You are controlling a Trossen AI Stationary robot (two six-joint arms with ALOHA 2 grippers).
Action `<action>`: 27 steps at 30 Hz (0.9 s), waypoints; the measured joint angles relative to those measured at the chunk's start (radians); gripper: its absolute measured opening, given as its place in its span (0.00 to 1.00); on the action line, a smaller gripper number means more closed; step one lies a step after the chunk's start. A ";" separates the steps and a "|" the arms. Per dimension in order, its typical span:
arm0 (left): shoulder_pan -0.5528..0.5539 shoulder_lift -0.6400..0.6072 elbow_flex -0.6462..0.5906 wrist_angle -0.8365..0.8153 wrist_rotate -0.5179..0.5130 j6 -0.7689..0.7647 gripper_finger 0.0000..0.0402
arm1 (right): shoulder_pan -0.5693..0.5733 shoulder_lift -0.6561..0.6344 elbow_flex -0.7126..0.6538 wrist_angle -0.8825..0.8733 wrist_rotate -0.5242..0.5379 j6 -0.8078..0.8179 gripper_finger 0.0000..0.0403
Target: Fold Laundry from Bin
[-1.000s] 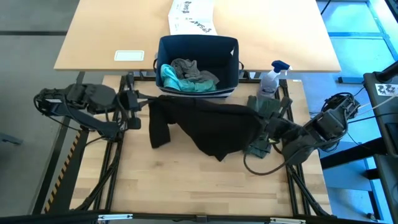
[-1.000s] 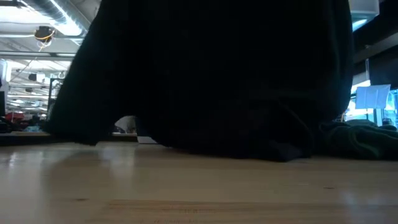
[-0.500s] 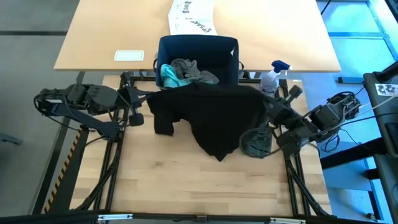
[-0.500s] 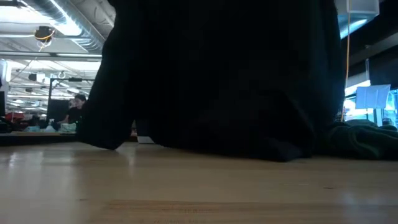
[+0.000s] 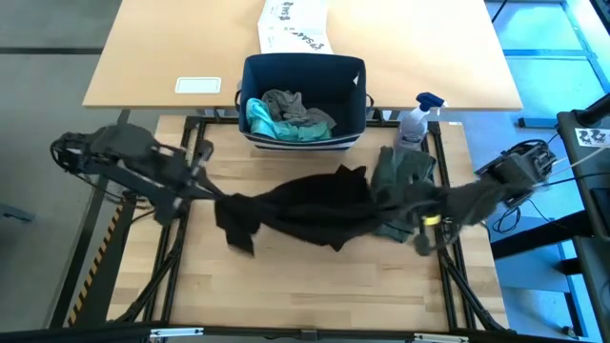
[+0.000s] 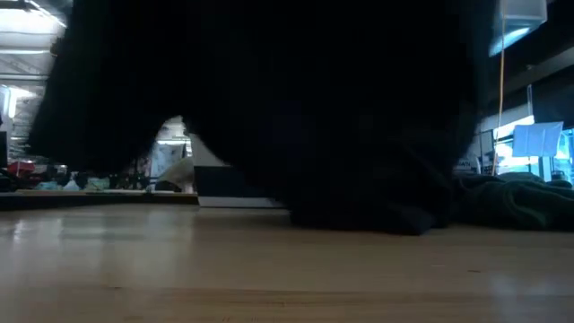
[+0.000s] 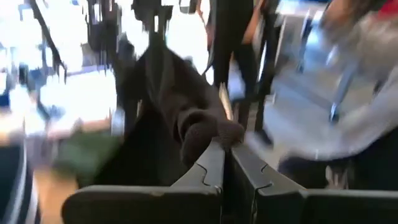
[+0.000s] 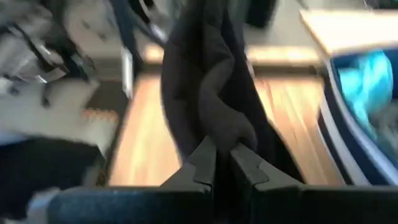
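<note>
Left gripper [image 5: 217, 195] clamped on one bunched edge of the large black cotton T-shirt [image 5: 305, 208], dark fingers [image 7: 208, 171] pressed together with a knot of the cloth pinched between them in the left wrist view. Right gripper [image 5: 405, 202] likewise pinching the opposite edge of the same shirt, fingers [image 8: 205, 163] nearly touching around a twisted fold. Between the two grippers, shirt stretched into a sagging band above the pale wooden slatted table [image 5: 315, 281], one sleeve or corner drooping just below the left gripper (both arms blurred in the high view, so exact fingertip spots only roughly placed). From the low view, black cloth [image 6: 296, 108] filling most of the sight, its lowest folds resting on the tabletop [image 6: 269, 269]. Right beside the right gripper, a crumpled olive-green garment [image 5: 400, 176] lying on the table, partly under the arm, also seen at the edge of the low view [image 6: 516, 199]. Beyond both grippers, at the table's far edge, the rectangular navy-blue fabric bin with white-striped base [image 5: 357, 90], holding a teal piece [image 5: 262, 119] and a grey piece [image 5: 291, 103]. Near the bin and beyond the right gripper, a clear spray bottle with blue trigger [image 5: 417, 116]. Past the bin, a white printed box [image 5: 295, 27] on a separate tan desk [image 5: 172, 48], with a small white card [image 5: 198, 85] well apart from either gripper.
</note>
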 joint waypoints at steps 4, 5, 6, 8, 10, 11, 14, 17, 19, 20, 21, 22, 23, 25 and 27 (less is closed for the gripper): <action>-0.027 -0.008 0.121 0.055 0.008 0.051 0.01 | 0.000 0.000 0.148 0.055 0.005 -0.078 0.05; -0.030 -0.009 0.156 0.056 -0.004 0.073 0.01 | 0.000 0.000 0.192 0.065 0.017 -0.103 0.05; -0.031 -0.011 0.189 0.057 -0.023 0.094 0.01 | 0.000 0.000 0.233 0.078 0.036 -0.130 0.05; -0.030 -0.011 0.248 0.077 -0.067 0.140 0.01 | 0.000 -0.002 0.301 0.117 0.084 -0.193 0.05; -0.029 -0.015 0.286 0.083 -0.114 0.191 0.01 | -0.002 -0.003 0.342 0.127 0.155 -0.250 0.05; -0.029 -0.019 0.294 0.081 -0.151 0.212 0.01 | -0.002 -0.004 0.351 0.121 0.204 -0.267 0.05; -0.030 -0.035 0.297 0.027 -0.311 0.238 0.01 | -0.002 -0.006 0.345 0.052 0.351 -0.281 0.05; -0.030 -0.046 0.297 -0.111 -0.498 0.238 0.01 | -0.002 -0.006 0.312 -0.065 0.447 -0.262 0.05; -0.030 -0.045 0.297 -0.220 -0.601 0.231 0.01 | -0.005 -0.003 0.275 -0.146 0.500 -0.232 0.05; -0.030 -0.042 0.293 -0.267 -0.641 0.222 0.01 | -0.016 -0.002 0.251 -0.178 0.524 -0.223 0.05; -0.030 -0.039 0.282 -0.298 -0.675 0.213 0.01 | -0.029 0.000 0.224 -0.203 0.541 -0.219 0.05; -0.030 -0.038 0.267 -0.318 -0.705 0.210 0.01 | -0.044 0.000 0.195 -0.222 0.550 -0.218 0.05; -0.030 -0.038 0.249 -0.330 -0.731 0.210 0.01 | -0.061 -0.001 0.167 -0.236 0.553 -0.219 0.05; -0.030 -0.038 0.212 -0.335 -0.770 0.223 0.01 | -0.102 -0.002 0.114 -0.260 0.574 -0.220 0.05; -0.030 -0.038 0.176 -0.333 -0.810 0.239 0.01 | -0.154 -0.003 0.062 -0.265 0.603 -0.231 0.05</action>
